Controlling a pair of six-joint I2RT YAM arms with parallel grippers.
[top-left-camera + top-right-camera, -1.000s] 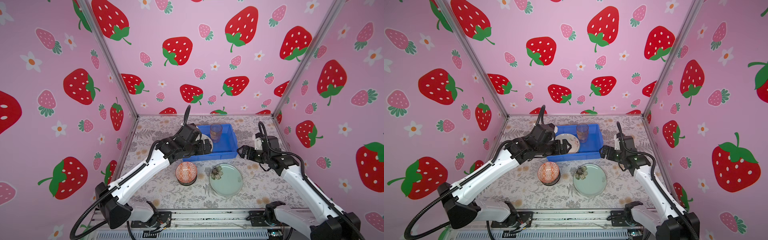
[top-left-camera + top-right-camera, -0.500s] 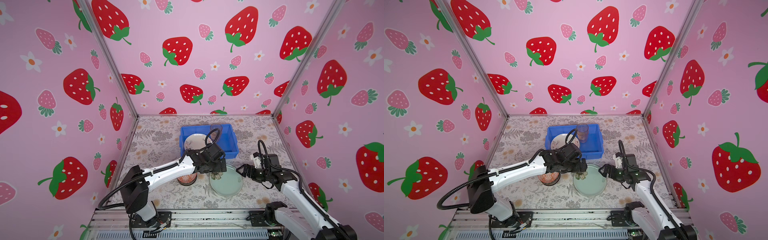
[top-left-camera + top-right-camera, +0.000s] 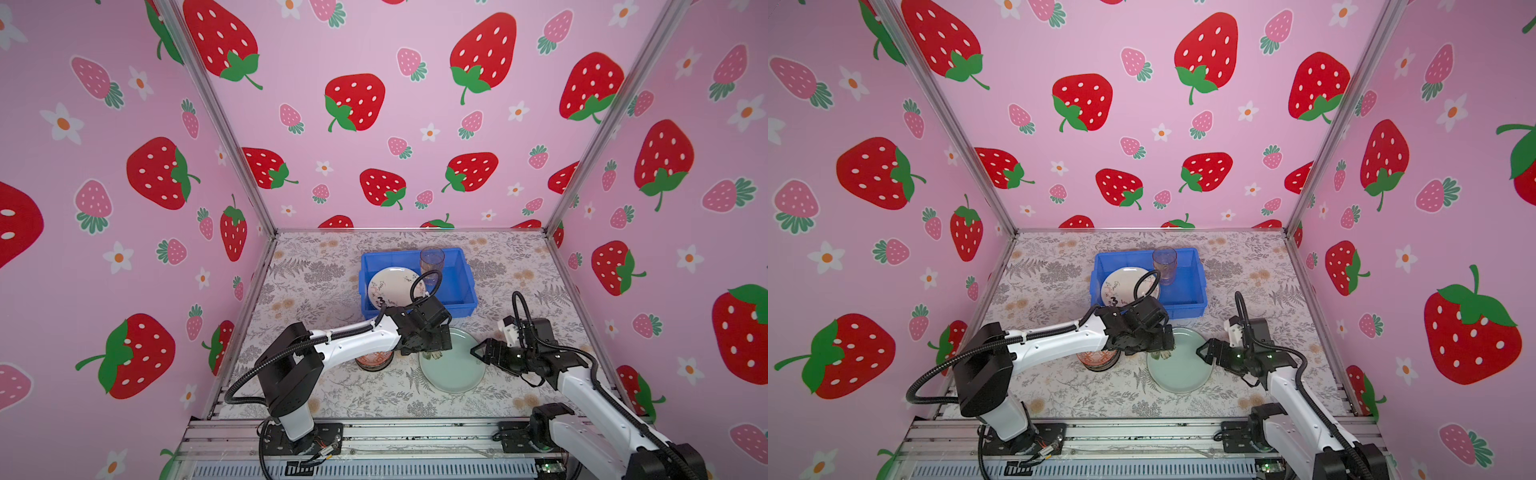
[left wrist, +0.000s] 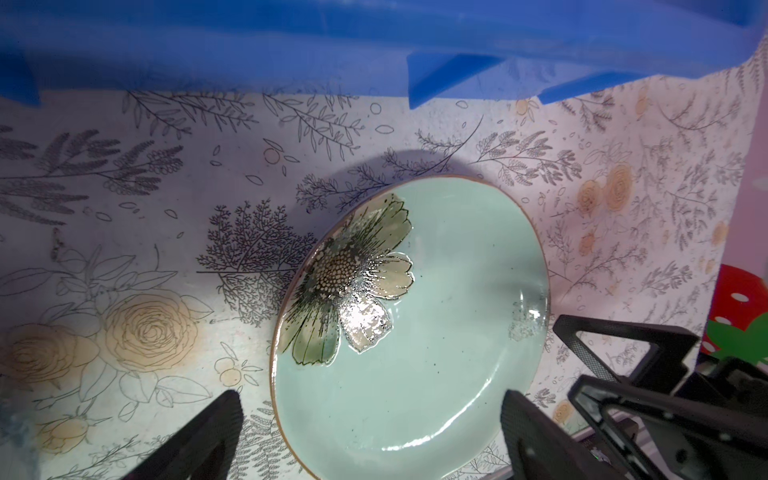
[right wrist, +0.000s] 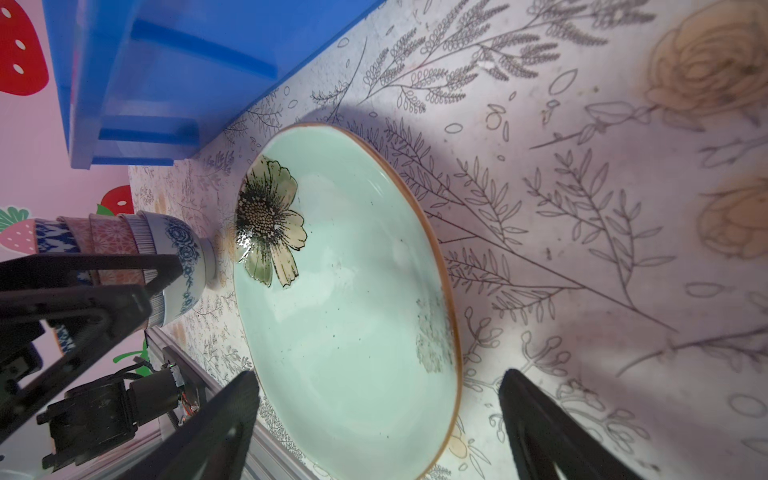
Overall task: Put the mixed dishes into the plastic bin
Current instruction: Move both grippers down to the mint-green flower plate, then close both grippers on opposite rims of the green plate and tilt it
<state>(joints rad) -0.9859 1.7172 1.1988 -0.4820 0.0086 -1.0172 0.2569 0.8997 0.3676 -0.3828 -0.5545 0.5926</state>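
Note:
The pale green plate (image 3: 455, 368) (image 3: 1179, 370) with a dark flower lies flat on the mat in front of the blue plastic bin (image 3: 457, 307). My left gripper (image 3: 432, 347) (image 4: 370, 432) hovers open over the plate's flower side. My right gripper (image 3: 478, 353) (image 5: 376, 415) is open at the opposite edge, its jaws standing either side of the rim. Neither holds anything. A stack of patterned bowls (image 3: 374, 360) (image 5: 166, 257) stands just left of the plate, partly hidden under the left arm. In the bin, a white plate (image 3: 392, 286) leans and a clear tumbler (image 3: 432, 262) stands upright.
The bin's near wall (image 4: 374, 54) is close behind the green plate. Pink strawberry walls enclose the floral mat on three sides. A metal rail (image 3: 374, 436) with both arm bases runs along the front edge. The two grippers face each other across the plate.
My left arm has swung from the bin forward and down to the green plate. My right gripper has dropped toward the plate's right edge, its jaws slightly narrower.

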